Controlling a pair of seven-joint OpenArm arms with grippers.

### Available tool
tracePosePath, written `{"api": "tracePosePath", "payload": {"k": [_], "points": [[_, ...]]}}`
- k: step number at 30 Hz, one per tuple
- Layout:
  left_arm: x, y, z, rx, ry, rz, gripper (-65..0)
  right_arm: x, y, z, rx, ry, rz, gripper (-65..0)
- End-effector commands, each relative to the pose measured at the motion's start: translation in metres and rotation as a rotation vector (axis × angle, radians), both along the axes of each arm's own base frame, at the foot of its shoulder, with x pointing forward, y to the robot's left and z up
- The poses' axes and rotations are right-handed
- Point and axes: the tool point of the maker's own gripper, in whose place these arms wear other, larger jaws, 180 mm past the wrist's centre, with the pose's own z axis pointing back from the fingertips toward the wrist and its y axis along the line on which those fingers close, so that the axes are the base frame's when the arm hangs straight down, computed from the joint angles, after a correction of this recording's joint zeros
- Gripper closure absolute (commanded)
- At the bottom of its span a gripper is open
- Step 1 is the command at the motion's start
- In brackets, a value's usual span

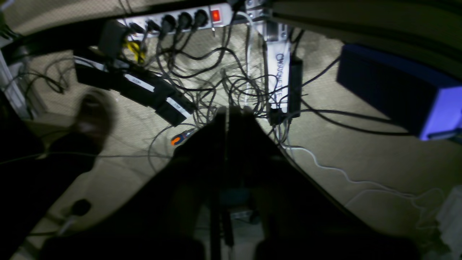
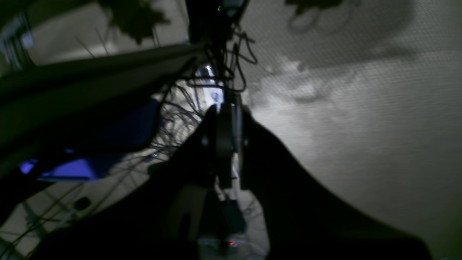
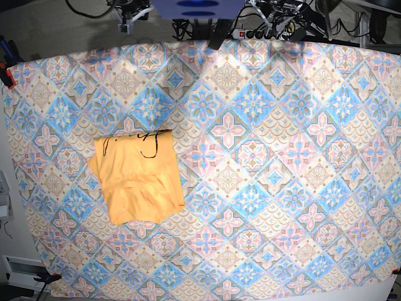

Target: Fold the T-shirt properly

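Left wrist view: a white upright strip [image 1: 278, 77] beside the tangled cables [image 1: 223, 86] bears vertical dark lettering, apparently "CHOUQUETTE", though blur leaves some letters uncertain. White labels on the black boxes [image 1: 144, 90] are illegible. No other text is readable.

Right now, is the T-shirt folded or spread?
Folded: the T-shirt lies as a compact, slightly rumpled rectangle on the patterned cloth, sleeves tucked in.
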Motion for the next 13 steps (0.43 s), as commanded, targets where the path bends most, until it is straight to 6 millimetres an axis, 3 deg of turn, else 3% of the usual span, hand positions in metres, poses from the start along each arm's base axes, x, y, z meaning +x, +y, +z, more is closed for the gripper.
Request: {"api": "tracePosePath", "payload": {"k": [1,7,13], "points": [[-0.001,0.004,0.0,0.011,0.0,-0.006,0.0,-0.011,0.023,0.002,0.047,0.016,0.002,-3.0],[0.006,0.007,0.0,0.023,-0.012,-0.009,0.0,-0.007,0.054,0.004,0.095,0.01,-0.008,-3.0],[0.004,0.005,0.0,0.02,-0.01,-0.002,0.0,0.015,0.068,0.004,0.117,-0.026,-0.003,-3.0]]}}
